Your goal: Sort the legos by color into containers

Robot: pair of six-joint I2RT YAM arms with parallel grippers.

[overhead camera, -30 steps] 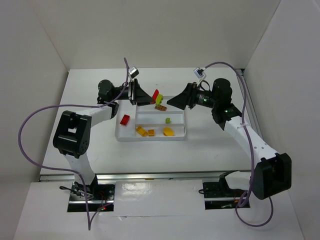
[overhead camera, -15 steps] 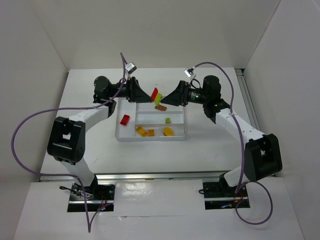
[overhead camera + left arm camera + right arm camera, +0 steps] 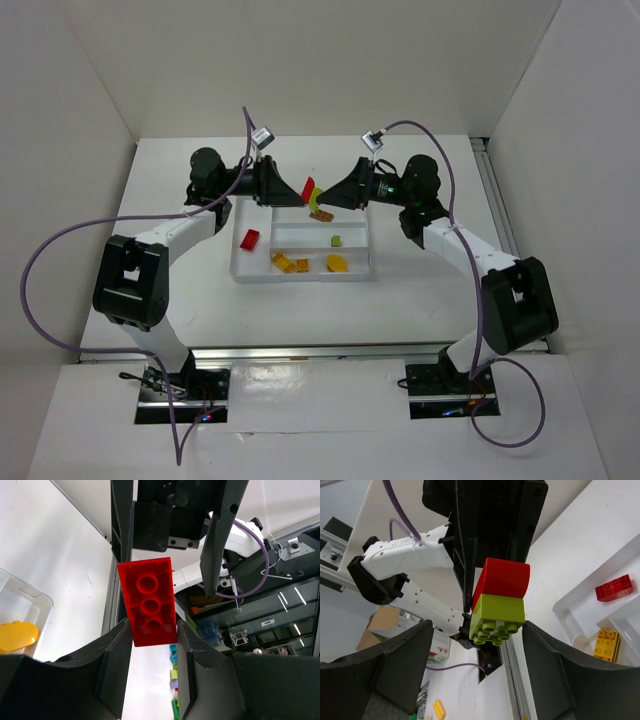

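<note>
Hanging by the far rim of the shallow white compartmented plastic tray (image 3: 300,280), a small red plastic brick (image 3: 147,602) with a lime green brick (image 3: 497,617) stuck to it is clamped in the left gripper (image 3: 152,627). The right gripper (image 3: 477,625) is closing around the pair, neither finger touching. A second red brick (image 3: 250,238) is seen in the tray's tall section.

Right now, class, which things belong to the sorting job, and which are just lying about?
Job: tray; held red brick; attached green brick; tray's red brick; small green brick; orange bricks; yellow piece; brown brick; left gripper; right gripper.
Lying about: cables; cardboard box.
</note>
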